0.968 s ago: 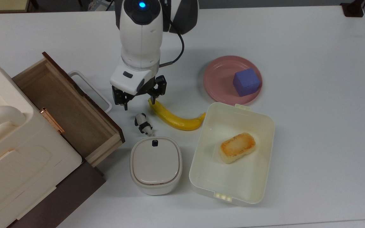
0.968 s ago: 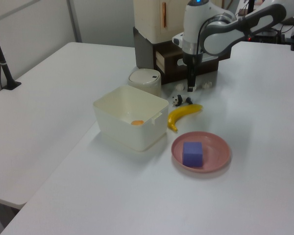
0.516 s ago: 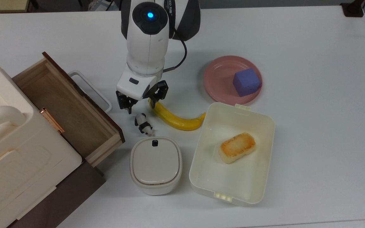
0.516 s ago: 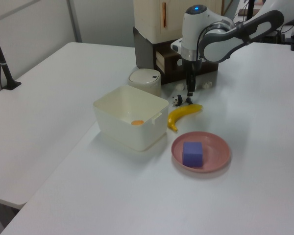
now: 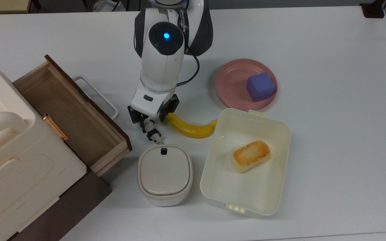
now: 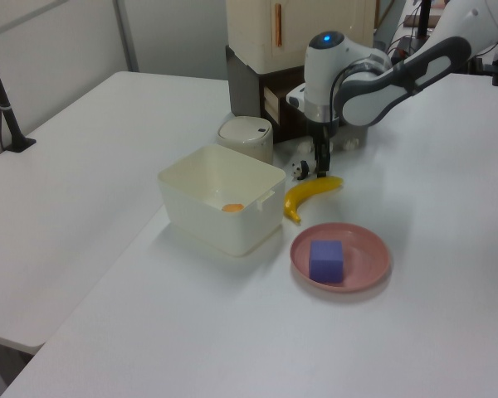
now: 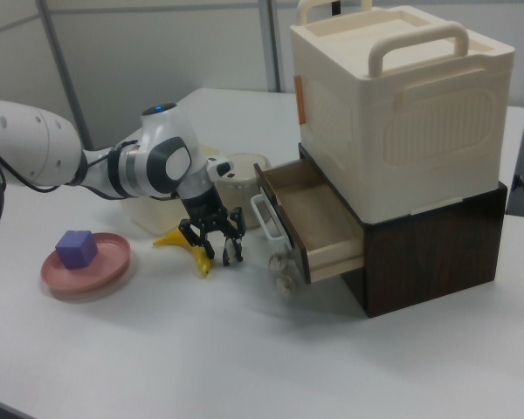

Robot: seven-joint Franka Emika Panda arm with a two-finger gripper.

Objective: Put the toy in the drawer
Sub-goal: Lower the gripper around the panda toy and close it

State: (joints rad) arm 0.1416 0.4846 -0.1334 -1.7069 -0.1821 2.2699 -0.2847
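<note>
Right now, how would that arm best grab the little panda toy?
From straight above, one finger either side of its narrow body. The panda toy lies on the table between the banana and the open drawer, with the lidded bin close by, so sideways approaches look crowded. The end effector hangs open over it.

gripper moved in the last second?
Yes. In the top view the gripper has shifted toward the lidded white bin and now sits over the panda toy, fingers open.

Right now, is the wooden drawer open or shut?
Open. The drawer is pulled out from the dark brown unit under the cream cabinet, its bare wooden inside showing in the top view and its white handle facing the gripper.
</note>
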